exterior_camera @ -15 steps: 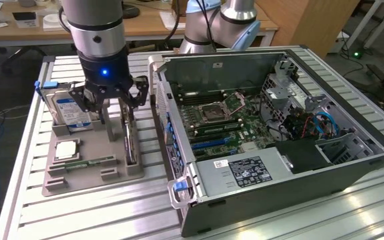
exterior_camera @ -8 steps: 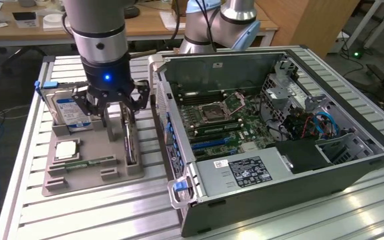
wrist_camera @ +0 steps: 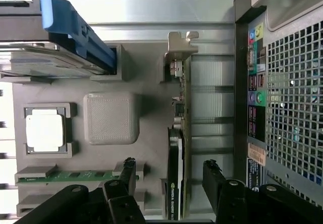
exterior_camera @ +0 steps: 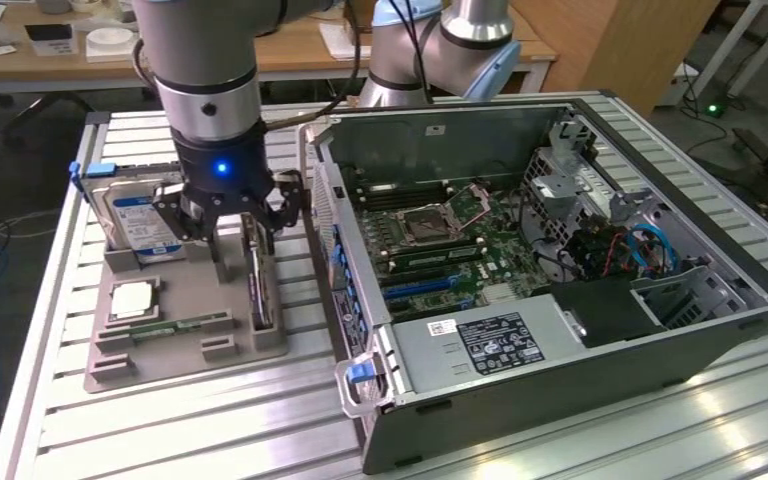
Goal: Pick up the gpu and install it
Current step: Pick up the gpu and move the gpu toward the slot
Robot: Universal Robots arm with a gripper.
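The gpu [exterior_camera: 261,287] stands on edge in a slot of the grey holder tray [exterior_camera: 187,360], a thin green card with a black cooler on one face. In the wrist view the gpu [wrist_camera: 178,133] runs lengthwise with its silver bracket [wrist_camera: 179,45] at the far end. My gripper [exterior_camera: 233,235] hangs just above the card and is open. In the wrist view the gripper [wrist_camera: 170,174] has one black finger on each side of the card, neither touching it. The open computer case [exterior_camera: 704,300] lies on its side beside the tray, its motherboard [exterior_camera: 438,240] exposed.
On the same tray are a silver hard drive [exterior_camera: 141,215] with a blue tab, a square processor [exterior_camera: 135,298] and a narrow memory stick [exterior_camera: 177,325]. The case's rear panel [wrist_camera: 257,98] is close to the gpu. A second robot arm [exterior_camera: 458,50] stands behind the case.
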